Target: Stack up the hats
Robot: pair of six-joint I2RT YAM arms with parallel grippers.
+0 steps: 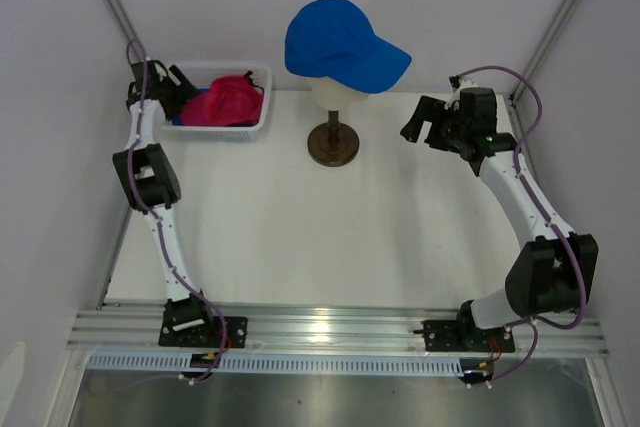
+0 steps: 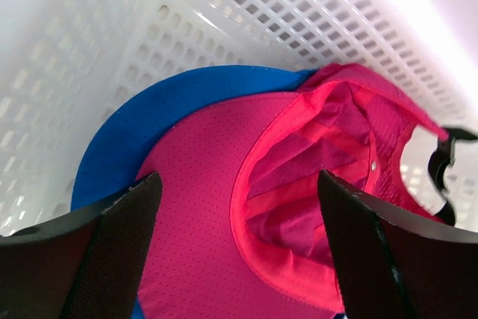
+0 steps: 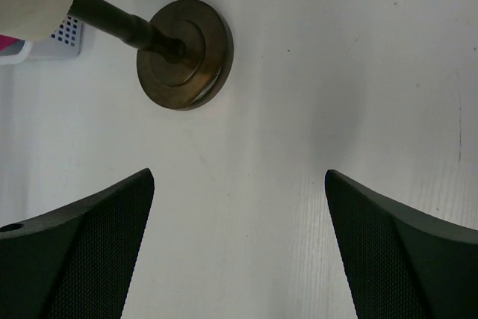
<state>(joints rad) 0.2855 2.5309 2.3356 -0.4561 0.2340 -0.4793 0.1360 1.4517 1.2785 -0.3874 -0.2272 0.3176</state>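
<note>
I'd lower my left gripper (image 2: 239,184) and pinch only the pink cap (image 2: 187,222) at its rim, so the blue cap (image 2: 127,125) beneath stays put. The jaws stand wide apart over it, holding nothing, inside the white basket (image 2: 284,5). My right gripper (image 3: 239,184) gapes empty above the table (image 3: 336,72), near the stand (image 3: 183,54) bearing the second blue cap (image 1: 340,47).

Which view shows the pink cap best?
Left wrist: the pink cap fills the frame, lying inside-up over a blue cap in the white basket. Top external shows it small and crumpled in that basket. Right wrist catches at most a pink sliver at its left edge.
</note>
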